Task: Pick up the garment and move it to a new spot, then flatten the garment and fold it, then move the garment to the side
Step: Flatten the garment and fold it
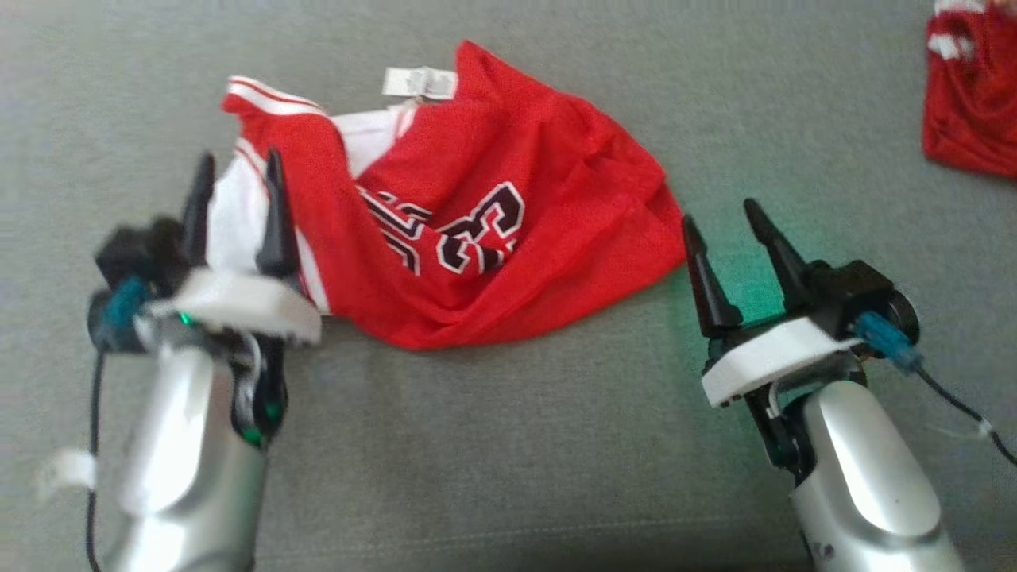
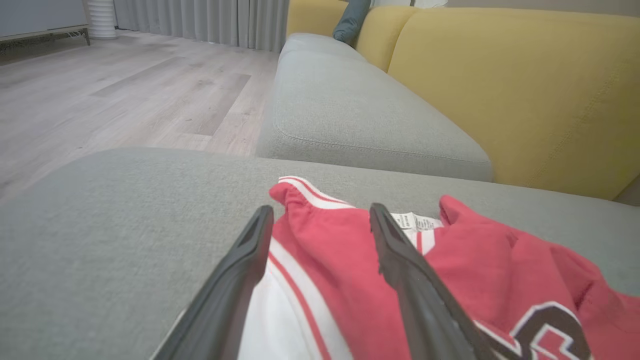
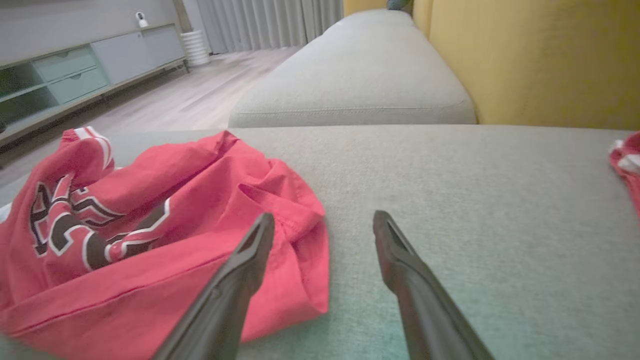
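Left tool (image 1: 241,159) spread over the bunched jersey (image 1: 516,151), right tool (image 1: 719,213) spread beside it: you risk pinching doubled layers.

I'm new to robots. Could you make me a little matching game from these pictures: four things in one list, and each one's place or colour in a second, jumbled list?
Things:
1. left gripper
2. right gripper
3. label
4. sofa back

Place or colour:
A. yellow
B. over bare grey cushion, beside the jersey
C. white, at the jersey's far edge
D. over the jersey's white end

Pairs: 1-D, 2-B, 3-C, 4-A.
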`<state>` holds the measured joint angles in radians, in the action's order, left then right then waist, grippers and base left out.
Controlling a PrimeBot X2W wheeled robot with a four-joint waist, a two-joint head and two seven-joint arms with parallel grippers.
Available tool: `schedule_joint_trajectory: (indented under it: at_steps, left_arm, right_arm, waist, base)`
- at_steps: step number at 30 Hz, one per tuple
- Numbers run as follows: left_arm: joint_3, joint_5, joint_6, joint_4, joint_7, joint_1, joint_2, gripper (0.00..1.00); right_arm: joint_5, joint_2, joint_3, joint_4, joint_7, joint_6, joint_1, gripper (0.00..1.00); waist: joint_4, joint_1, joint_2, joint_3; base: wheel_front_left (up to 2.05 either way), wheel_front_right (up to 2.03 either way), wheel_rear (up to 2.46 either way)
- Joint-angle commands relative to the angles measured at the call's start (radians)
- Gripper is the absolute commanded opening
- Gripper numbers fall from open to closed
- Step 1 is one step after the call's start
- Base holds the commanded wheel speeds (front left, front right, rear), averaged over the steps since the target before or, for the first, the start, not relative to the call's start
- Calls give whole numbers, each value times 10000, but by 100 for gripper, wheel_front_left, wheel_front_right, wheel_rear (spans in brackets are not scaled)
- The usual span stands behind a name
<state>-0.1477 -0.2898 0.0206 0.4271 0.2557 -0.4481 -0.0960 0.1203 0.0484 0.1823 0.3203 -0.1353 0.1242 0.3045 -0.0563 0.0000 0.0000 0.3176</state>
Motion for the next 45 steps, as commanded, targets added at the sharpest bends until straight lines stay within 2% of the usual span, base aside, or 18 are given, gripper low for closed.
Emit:
schedule_joint_trajectory:
  at_steps: [1, 5, 10, 19, 25, 26, 27, 28, 30, 31, 38, 45]
  left_arm:
    - [295, 128, -103, -647, 59, 307, -116, 100]
    - [263, 114, -226, -1464, 60, 1458, 156, 100]
    - [111, -38, -135, -2267, 60, 2643, 372, 100]
    - [-221, -269, 56, -2714, 60, 3187, 447, 100]
    - [-288, -319, 118, -2749, 60, 3211, 454, 100]
    - [-303, -323, 130, -2751, 60, 3220, 454, 100]
    - [-315, -321, 145, -2754, 60, 3230, 455, 100]
    - [-321, -314, 159, -2759, 60, 3243, 455, 100]
    - [-326, -290, 181, -2759, 60, 3282, 455, 100]
    - [-330, -278, 190, -2760, 60, 3302, 456, 100]
    - [-319, -189, 193, -2791, 60, 3453, 456, 100]
    - [-354, -158, 210, -2891, 61, 3631, 457, 100]
  right_arm:
    - [-96, 18, 240, -177, 393, 65, 470, 100]
    - [-16, 18, 414, 236, 1655, 65, 829, 100]
    - [230, 115, 412, 963, 2966, 65, 1266, 100]
    - [385, 436, 245, 1987, 3452, 65, 1737, 100]
    - [888, 453, 609, 2772, 3815, 65, 2008, 100]
    - [974, 456, 698, 2815, 3777, 65, 2049, 90]
    - [1071, 455, 784, 2829, 3719, 65, 2084, 73]
    - [1154, 463, 876, 2839, 3678, 65, 2107, 49]
    - [1316, 500, 1099, 2804, 3563, 65, 2129, 26]
    - [1390, 533, 1189, 2766, 3482, 65, 2133, 0]
    - [1483, 928, 1217, 2360, 2664, 65, 2135, 0]
    - [807, 1541, 3, 1545, 2073, 65, 1605, 0]
  waist:
    - [456, 0, 0, -466]
    - [814, 0, 0, -788]
    - [1184, 0, 0, -962]
    - [1519, 0, 0, -922]
    - [1593, 0, 0, -926]
    - [1592, 0, 0, -935]
    - [1581, 0, 0, -949]
    - [1561, 0, 0, -967]
    - [1502, 0, 0, -1020]
    - [1468, 0, 0, -1048]
    - [1117, 0, 0, -1298]
    - [792, 0, 0, -1443]
  base:
    - [0, 0, 0]
    - [0, 0, 0]
    - [0, 0, 0]
    - [0, 0, 0]
    - [0, 0, 0]
    - [0, 0, 0]
    - [0, 0, 0]
    - [0, 0, 0]
    - [0, 0, 0]
    - [0, 0, 0]
    - [0, 0, 0]
    - [0, 0, 0]
